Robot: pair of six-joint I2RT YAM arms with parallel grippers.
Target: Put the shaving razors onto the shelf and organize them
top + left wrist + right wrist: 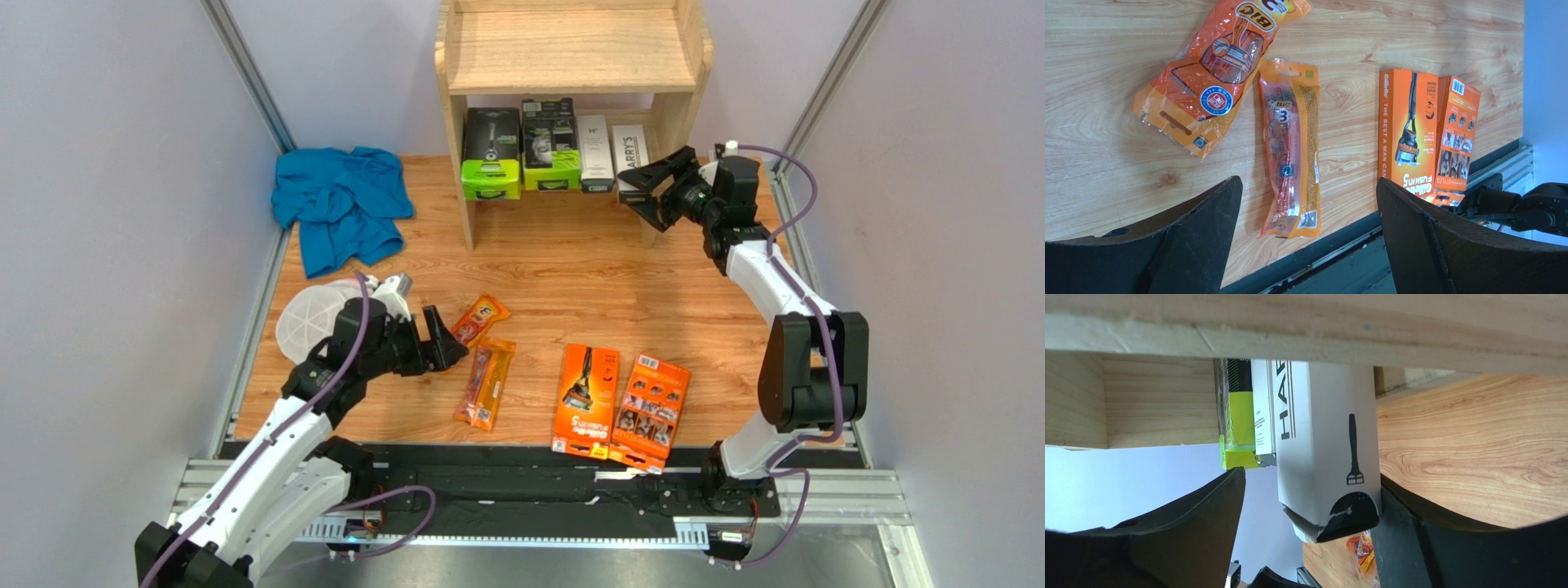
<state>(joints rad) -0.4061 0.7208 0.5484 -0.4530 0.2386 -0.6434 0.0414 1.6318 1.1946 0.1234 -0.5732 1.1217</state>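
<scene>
The shelf [570, 55] stands at the back, and its lower tier holds two green-and-black packs [491, 153] and two long white boxes. My right gripper [640, 190] is open around the near end of the HARRY'S box [1321, 435]. That box rests against one finger and is apart from the other. On the table lie two orange blister packs [1217, 67] [1293, 147] and two flat orange boxes [1407, 131] [1456, 131]. My left gripper [1306, 190] hangs open and empty above the narrow blister pack.
A blue cloth [341, 202] lies at the back left. A white mesh disc [307, 321] sits under my left arm. The shelf's top tier is bare. A black rail [515, 478] runs along the table's near edge.
</scene>
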